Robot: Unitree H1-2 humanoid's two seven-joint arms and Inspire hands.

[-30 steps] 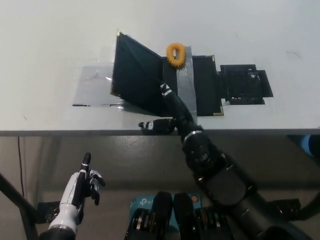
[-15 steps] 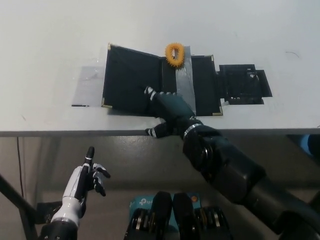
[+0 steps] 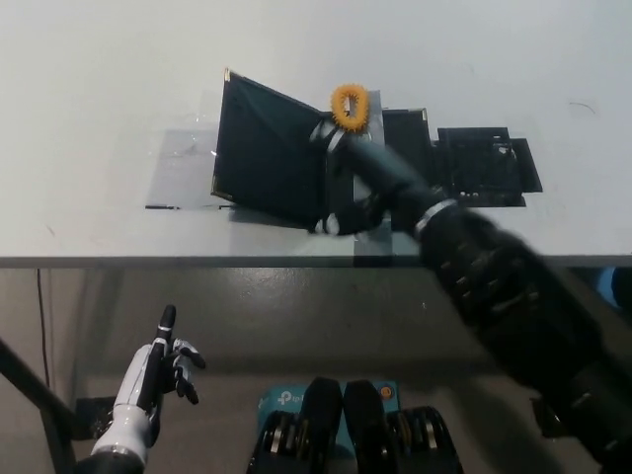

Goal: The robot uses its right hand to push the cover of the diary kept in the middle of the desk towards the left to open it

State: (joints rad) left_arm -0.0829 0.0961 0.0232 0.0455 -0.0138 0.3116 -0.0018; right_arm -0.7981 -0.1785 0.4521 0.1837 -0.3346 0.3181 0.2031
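Note:
The black diary (image 3: 407, 163) with gold corners lies in the middle of the white desk (image 3: 99, 79), held down with grey tape. Its cover (image 3: 265, 148) stands tilted up on the left side, not flat. My black right hand (image 3: 357, 178) reaches over the desk edge and lies across the spine area. It is open, with one fingertip near the cover's top right corner and others near the diary's front edge. My white left hand (image 3: 153, 380) rests open below the desk edge at the lower left.
An orange ring (image 3: 348, 106) sits at the top of the diary's spine, just beyond my right hand. A black unfolded flap (image 3: 486, 163) lies right of the diary. A clear taped patch (image 3: 183, 170) lies left of the cover.
The cover was already tilted up half a second ago and now stands tilted up higher again. My right hand has moved further onto the desk, up toward the orange ring.

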